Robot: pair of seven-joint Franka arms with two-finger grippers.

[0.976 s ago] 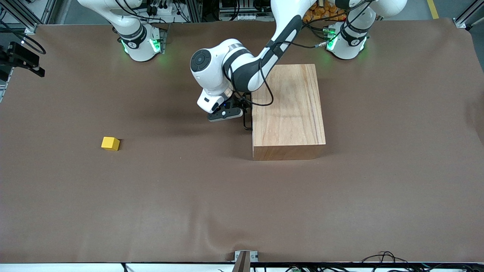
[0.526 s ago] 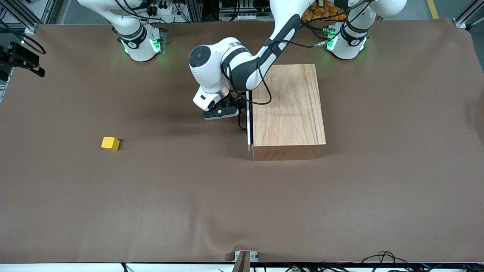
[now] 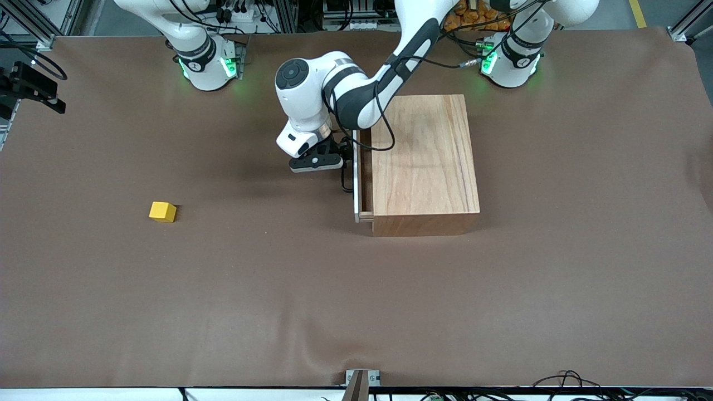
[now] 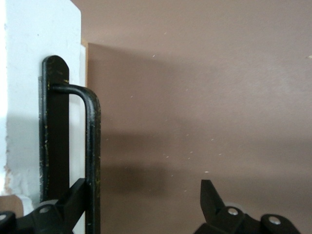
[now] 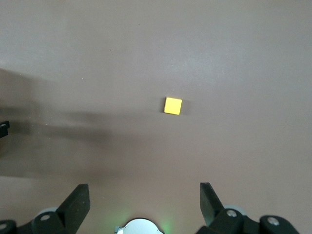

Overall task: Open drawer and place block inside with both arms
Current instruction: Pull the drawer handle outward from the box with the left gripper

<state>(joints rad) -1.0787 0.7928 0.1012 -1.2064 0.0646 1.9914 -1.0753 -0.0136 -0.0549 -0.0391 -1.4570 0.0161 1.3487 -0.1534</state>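
Observation:
The wooden box [image 3: 426,161] stands near the left arm's base. Its drawer [image 3: 365,178] is slid out a little toward the right arm's end, white front panel [image 4: 39,44] first. My left gripper [image 3: 340,160] is low in front of the drawer. In the left wrist view it [image 4: 144,195] is open, with one finger [image 4: 78,195] hooked against the black wire handle [image 4: 91,146]. The yellow block [image 3: 162,211] lies on the mat toward the right arm's end. My right gripper [image 5: 144,195] is open and empty, high over the mat, with the block [image 5: 173,106] well below it.
Brown mat [image 3: 356,301] covers the table. The right arm's green-lit base [image 3: 207,67] and the left arm's base [image 3: 509,61] stand along the edge farthest from the camera. A black bracket [image 3: 30,83] sits at the right arm's end.
The drawer has slid out of the box by a small gap toward the right arm's end. My left gripper moved the same way with the handle. The block has not moved.

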